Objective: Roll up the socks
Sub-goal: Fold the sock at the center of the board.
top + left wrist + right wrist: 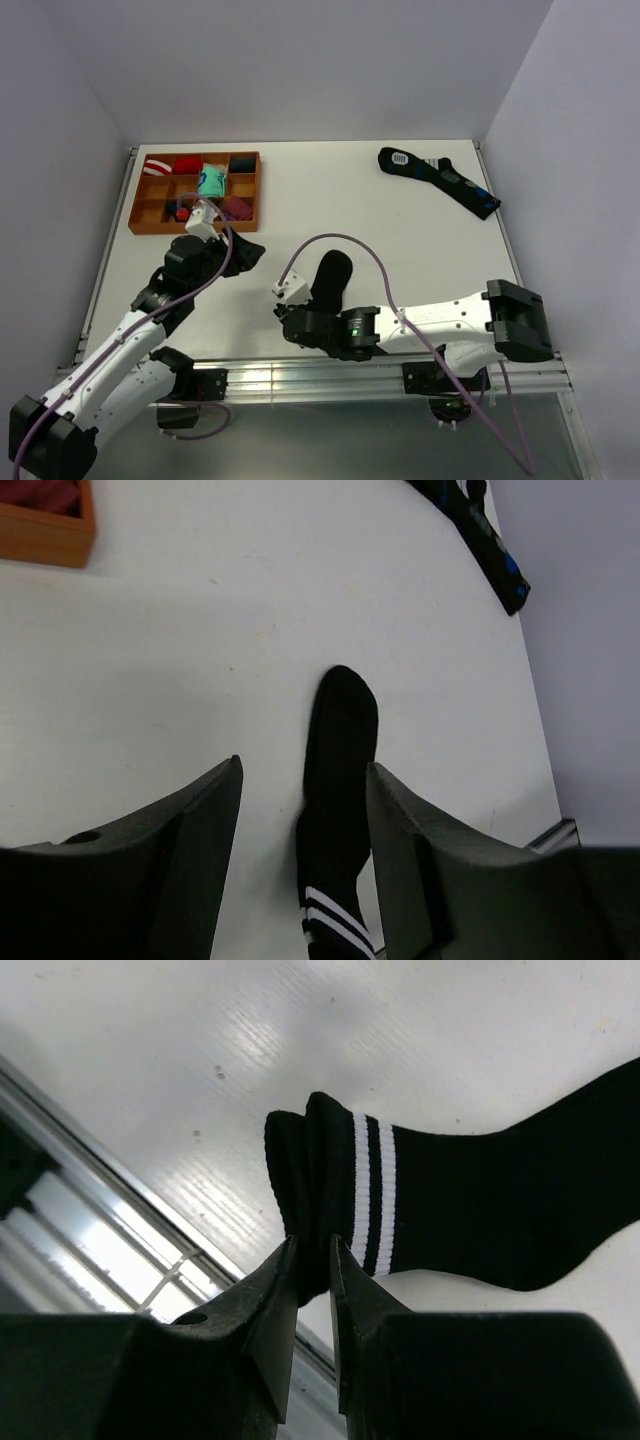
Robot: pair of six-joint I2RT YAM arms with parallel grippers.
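Sock roll barely begun
Right pincer [312,1250] nips the striped cuff [370,1190] of the black sock [330,275] (its 6 o'clock end); left pincer [305,768] hangs open, empty; rolling is not yet done.

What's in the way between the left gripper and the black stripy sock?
Nothing on the table that I can see: only white table lies between the open left gripper and the black sock. The right gripper pinches its striped cuff, and that arm's purple cable loops over the sock.
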